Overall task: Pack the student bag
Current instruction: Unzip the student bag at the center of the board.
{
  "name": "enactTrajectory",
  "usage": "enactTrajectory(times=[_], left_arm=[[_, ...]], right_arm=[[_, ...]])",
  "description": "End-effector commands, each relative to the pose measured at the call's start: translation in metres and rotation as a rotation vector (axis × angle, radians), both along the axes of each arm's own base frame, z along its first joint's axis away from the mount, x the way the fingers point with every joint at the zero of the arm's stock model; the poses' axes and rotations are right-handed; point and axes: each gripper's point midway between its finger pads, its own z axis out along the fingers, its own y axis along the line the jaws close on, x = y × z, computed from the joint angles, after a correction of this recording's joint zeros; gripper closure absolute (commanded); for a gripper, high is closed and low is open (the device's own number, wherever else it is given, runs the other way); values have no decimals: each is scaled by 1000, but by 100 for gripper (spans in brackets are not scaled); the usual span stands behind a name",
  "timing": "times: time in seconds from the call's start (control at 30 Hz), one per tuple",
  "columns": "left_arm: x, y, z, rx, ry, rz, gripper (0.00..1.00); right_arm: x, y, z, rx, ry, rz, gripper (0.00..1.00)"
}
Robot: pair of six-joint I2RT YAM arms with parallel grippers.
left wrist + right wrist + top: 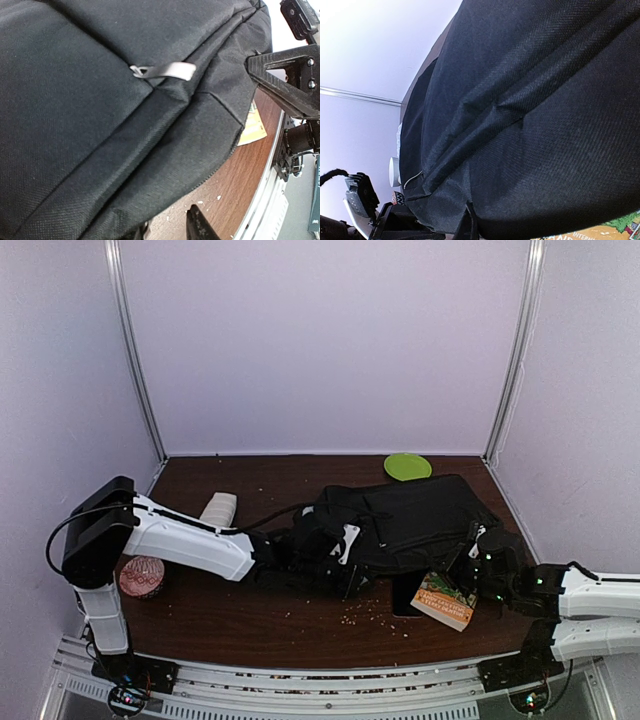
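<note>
The student bag, a large black backpack, lies flat across the middle of the table. My left gripper is at its left end. In the left wrist view the bag fills the frame, with a grey zipper pull on top. The left gripper stands open at the bag's lower edge, one finger clear on the table side, the other mostly hidden under fabric. My right gripper is at the bag's right corner, shut on a fold of the bag in the right wrist view.
A book with a colourful cover lies half under the bag's front right corner. A green plate sits at the back. A beige roll and a red patterned object lie at the left. Crumbs dot the table's front.
</note>
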Motion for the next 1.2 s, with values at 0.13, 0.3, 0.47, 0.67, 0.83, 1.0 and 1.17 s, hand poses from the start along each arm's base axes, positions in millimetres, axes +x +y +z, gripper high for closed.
enactTrajectory(times=[0.13, 0.3, 0.47, 0.67, 0.83, 1.0, 1.17], left_arm=[[13, -10, 11, -54, -17, 20, 77], [14, -12, 12, -61, -16, 20, 81], [14, -13, 12, -65, -15, 21, 85], [14, -12, 11, -61, -16, 20, 93], [15, -7, 9, -51, -20, 31, 100], [17, 5, 9, -20, -49, 51, 100], [22, 25, 7, 70, -103, 82, 100]], right_arm=[[6, 1, 20, 0, -64, 0, 100], [6, 0, 20, -1, -64, -2, 100], [6, 0, 20, -2, -64, -1, 100], [6, 0, 19, -3, -63, -2, 100], [5, -1, 18, -7, -60, -2, 100], [3, -5, 17, -23, -59, -3, 100], [-1, -12, 13, -51, -49, -10, 100]])
